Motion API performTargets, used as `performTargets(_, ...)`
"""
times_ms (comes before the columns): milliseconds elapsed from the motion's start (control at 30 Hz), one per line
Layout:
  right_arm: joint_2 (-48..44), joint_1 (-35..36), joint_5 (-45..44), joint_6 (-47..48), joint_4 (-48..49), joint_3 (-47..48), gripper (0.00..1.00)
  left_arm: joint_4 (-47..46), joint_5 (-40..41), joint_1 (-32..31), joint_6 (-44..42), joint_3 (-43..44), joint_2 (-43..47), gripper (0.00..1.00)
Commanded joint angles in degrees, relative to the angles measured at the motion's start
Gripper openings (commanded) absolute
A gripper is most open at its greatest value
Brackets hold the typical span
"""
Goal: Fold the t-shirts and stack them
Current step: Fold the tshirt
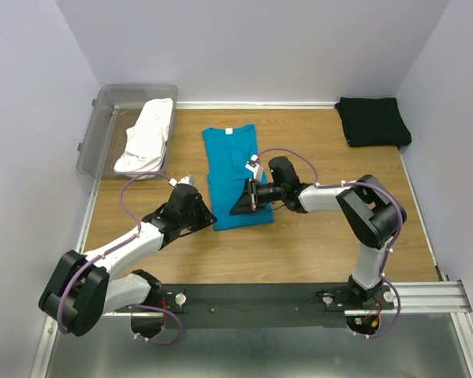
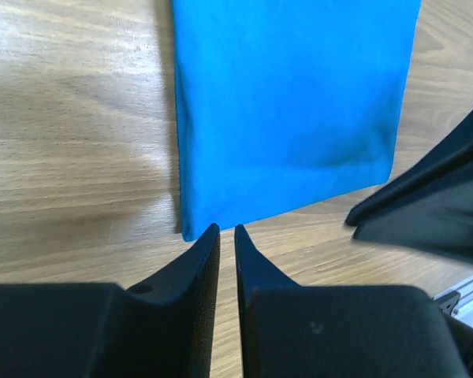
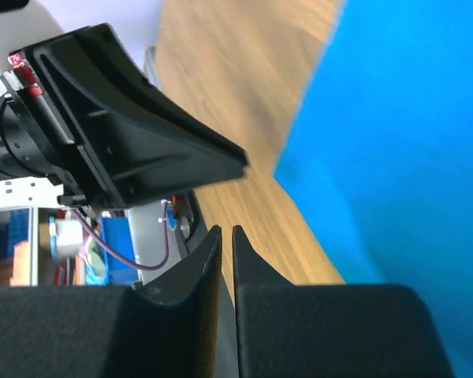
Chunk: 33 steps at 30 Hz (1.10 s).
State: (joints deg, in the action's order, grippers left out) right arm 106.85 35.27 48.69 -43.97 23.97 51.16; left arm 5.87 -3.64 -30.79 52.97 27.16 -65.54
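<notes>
The teal-blue t-shirt [image 1: 232, 173] lies flat mid-table, folded into a long narrow strip with its collar at the far end. My left gripper [image 1: 210, 219] sits at the strip's near left corner, jaws shut and empty, its tips [image 2: 225, 230] just off the teal shirt's [image 2: 292, 102] corner. My right gripper [image 1: 236, 209] is over the strip's near edge, jaws shut and empty [image 3: 225, 231], with the teal shirt [image 3: 402, 157] beneath it. The white t-shirt [image 1: 148, 138] lies crumpled in the tub. The black t-shirt [image 1: 372, 120] lies folded at the back right.
The clear grey plastic tub [image 1: 102, 118] stands at the back left corner. Both grippers are close together at the shirt's near edge; the right gripper shows in the left wrist view [image 2: 433, 213], the left gripper in the right wrist view [image 3: 126, 134]. Walls enclose the table.
</notes>
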Motion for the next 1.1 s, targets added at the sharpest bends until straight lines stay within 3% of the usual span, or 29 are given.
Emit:
performTargets(0, 5.0, 2.5, -3.1, -1.7, 0.5, 1.9, 0.17, 3.8, 2.5, -0.2, -0.9, 1.1, 1.4, 0.21)
performTargets(300, 15.3, 3.0, -4.4, -1.7, 2.1, 1.8, 0.16, 6.2, 3.2, -0.2, -0.9, 0.6, 3.4, 0.21)
performTargets(467, 9.5, 3.0, -5.4, 2.7, -3.7, 3.8, 0.16, 7.2, 3.2, -0.3, -1.4, 1.2, 5.8, 0.31)
performTargets(567, 2.4, 3.0, -9.8, 7.8, -15.3, 7.9, 0.18, 9.3, 5.2, -0.4, -2.3, 2.6, 7.7, 0.38)
performTargets(600, 0.8, 2.9, -13.6, 9.1, -18.0, 8.7, 0.22, 9.6, 5.2, -0.4, -3.0, 3.1, 8.0, 0.40)
performTargets(667, -2.3, 2.9, -18.3, 12.5, -23.5, 10.4, 0.43, 11.0, 5.1, -0.7, -3.8, 4.0, 8.0, 0.48)
performTargets(700, -4.7, 2.8, -23.3, 14.8, -32.1, 11.7, 0.55, 12.5, 5.5, -0.9, -4.7, 5.2, 7.7, 0.56)
performTargets(733, -5.7, 2.8, -25.8, 14.9, -32.1, 12.3, 0.60, 12.5, 5.8, -0.9, -5.1, 5.8, 7.6, 0.59)
performTargets(833, -8.8, 2.9, -36.9, 17.6, -42.8, 13.4, 0.70, 16.4, 7.8, -1.3, -6.6, 9.0, 6.7, 0.66)
performTargets(933, -11.1, 3.0, -45.7, 17.1, -50.7, 13.1, 0.74, 20.7, 9.6, -1.4, -7.7, 12.2, 4.9, 0.70)
performTargets(1067, -11.8, 2.9, -48.3, 15.5, -57.5, 12.1, 0.77, 22.8, 10.2, -1.6, -9.1, 14.3, 3.1, 0.74)
